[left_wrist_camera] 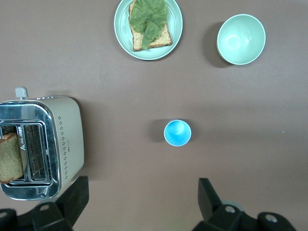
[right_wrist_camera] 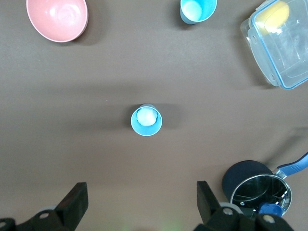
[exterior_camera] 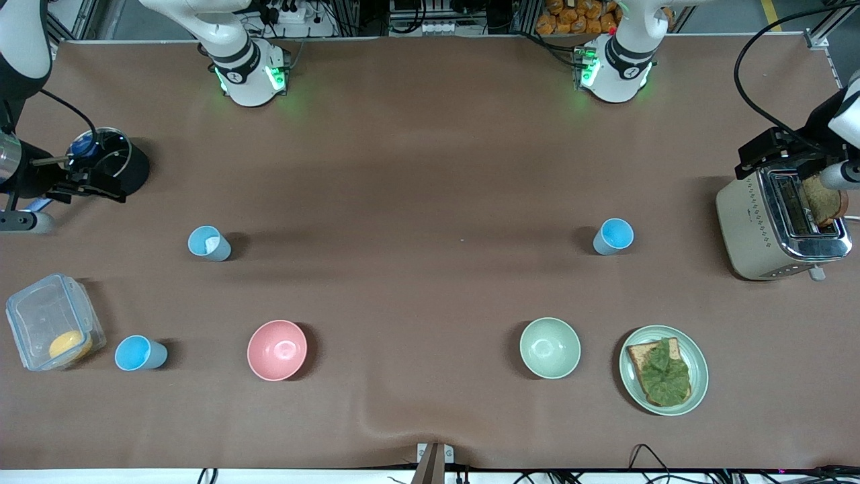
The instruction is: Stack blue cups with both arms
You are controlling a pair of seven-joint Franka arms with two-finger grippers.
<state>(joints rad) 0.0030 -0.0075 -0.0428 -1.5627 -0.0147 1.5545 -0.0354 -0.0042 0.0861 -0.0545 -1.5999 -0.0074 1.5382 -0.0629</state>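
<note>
Three light-blue cups stand upright and apart on the brown table. One with a bright blue inside (exterior_camera: pixel 613 236) (left_wrist_camera: pixel 177 133) is toward the left arm's end. My left gripper (left_wrist_camera: pixel 143 188) hangs high over bare table between that cup and the left arm's base, open and holding nothing. A cup with a paler inside (exterior_camera: pixel 209 243) (right_wrist_camera: pixel 147 120) is toward the right arm's end. My right gripper (right_wrist_camera: pixel 142 191) hangs high over bare table on the base side of it, open and holding nothing. The third cup (exterior_camera: pixel 140 353) (right_wrist_camera: pixel 197 9) is nearer the front camera, beside a clear container.
A pink bowl (exterior_camera: pixel 277 349) and a pale green bowl (exterior_camera: pixel 549 347) sit nearer the camera. So does a plate (exterior_camera: pixel 699 366) with toast and lettuce. A toaster (exterior_camera: pixel 746 222) holding bread stands at the left arm's end. A dark pot (exterior_camera: pixel 131 168) and the clear container (exterior_camera: pixel 54 329) stand at the right arm's end.
</note>
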